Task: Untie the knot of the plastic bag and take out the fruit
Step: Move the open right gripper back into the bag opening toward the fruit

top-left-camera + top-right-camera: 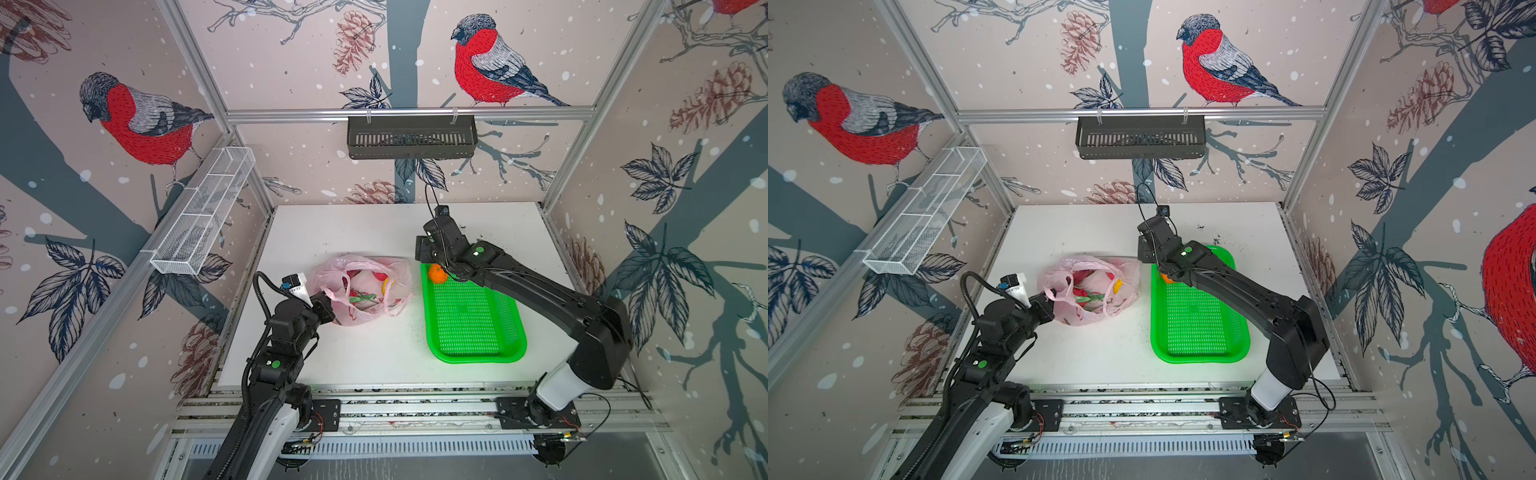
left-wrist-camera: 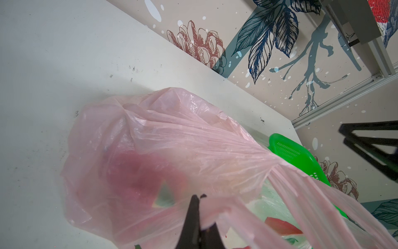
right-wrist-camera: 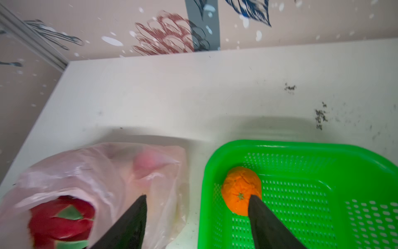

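Note:
The pale pink plastic bag (image 1: 374, 266) (image 1: 1088, 266) (image 2: 161, 133) (image 3: 97, 172) lies mid-table with its mouth gaping upward. No knot shows; its loop handles (image 1: 390, 307) hang apart. Inside I see a magenta dragon fruit (image 1: 360, 297) (image 3: 62, 215) and a yellow citrus (image 1: 386, 284) (image 1: 1118, 284). My left gripper (image 1: 328, 305) (image 1: 1050, 305) (image 2: 199, 196) is shut on the bag's near-left handle plastic. My right gripper (image 1: 422, 259) (image 1: 1144, 255) (image 3: 197, 196) hangs open over the gap between bag and green tray (image 1: 478, 345) (image 1: 1200, 332) (image 3: 323, 172). The orange (image 1: 437, 274) (image 1: 1166, 277) (image 3: 239, 189) rests in the tray's far left corner, beside one finger.
A black slotted basket (image 1: 411, 137) hangs on the back rail. A white wire basket (image 1: 203, 212) is fixed to the left wall. Dark specks mark the white table (image 1: 353, 357) behind the tray. The right arm stretches over the tray's right side.

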You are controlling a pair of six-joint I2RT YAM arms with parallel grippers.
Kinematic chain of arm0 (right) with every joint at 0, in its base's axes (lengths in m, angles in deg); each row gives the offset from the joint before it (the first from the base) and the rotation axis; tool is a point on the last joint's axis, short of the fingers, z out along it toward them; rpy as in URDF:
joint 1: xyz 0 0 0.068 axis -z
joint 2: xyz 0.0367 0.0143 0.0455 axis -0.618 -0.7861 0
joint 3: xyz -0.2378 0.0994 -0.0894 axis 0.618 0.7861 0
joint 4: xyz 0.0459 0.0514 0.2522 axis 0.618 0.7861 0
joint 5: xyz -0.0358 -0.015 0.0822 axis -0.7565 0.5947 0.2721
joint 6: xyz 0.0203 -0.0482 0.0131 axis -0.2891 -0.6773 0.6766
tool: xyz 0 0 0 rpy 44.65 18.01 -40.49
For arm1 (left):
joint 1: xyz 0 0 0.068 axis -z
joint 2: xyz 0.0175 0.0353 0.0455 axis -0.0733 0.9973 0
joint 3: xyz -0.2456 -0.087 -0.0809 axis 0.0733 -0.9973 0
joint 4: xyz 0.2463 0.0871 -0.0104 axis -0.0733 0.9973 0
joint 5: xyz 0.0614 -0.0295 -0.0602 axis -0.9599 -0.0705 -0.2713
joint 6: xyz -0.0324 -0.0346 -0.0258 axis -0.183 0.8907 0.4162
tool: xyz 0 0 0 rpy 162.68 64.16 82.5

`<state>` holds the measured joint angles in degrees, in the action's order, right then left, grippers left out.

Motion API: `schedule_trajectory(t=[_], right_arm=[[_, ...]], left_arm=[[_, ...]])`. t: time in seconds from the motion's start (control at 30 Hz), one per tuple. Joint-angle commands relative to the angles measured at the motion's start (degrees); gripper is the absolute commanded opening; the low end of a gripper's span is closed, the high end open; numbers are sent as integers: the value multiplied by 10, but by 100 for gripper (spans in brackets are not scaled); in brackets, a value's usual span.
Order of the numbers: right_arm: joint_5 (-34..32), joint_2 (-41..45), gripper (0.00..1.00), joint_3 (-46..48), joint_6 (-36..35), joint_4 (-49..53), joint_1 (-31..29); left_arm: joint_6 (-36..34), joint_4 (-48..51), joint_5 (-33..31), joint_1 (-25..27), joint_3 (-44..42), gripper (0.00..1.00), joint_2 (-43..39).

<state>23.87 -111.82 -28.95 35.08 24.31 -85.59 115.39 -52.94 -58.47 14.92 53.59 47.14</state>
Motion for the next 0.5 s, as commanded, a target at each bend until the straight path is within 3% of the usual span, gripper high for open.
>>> schedule_trajectory(t=[0.0,0.23,0.47], right_arm=[[-31,11,69,-34,-63,6,-47],[4,-54,60,-156,-126,8,-154],[46,-190,47,-291,-118,100,-182]], left_arm=[[2,-19,-2,0,0,0,-2],[2,-15,0,0,1,0,-7],[3,-5,-9,0,2,0,-19]])
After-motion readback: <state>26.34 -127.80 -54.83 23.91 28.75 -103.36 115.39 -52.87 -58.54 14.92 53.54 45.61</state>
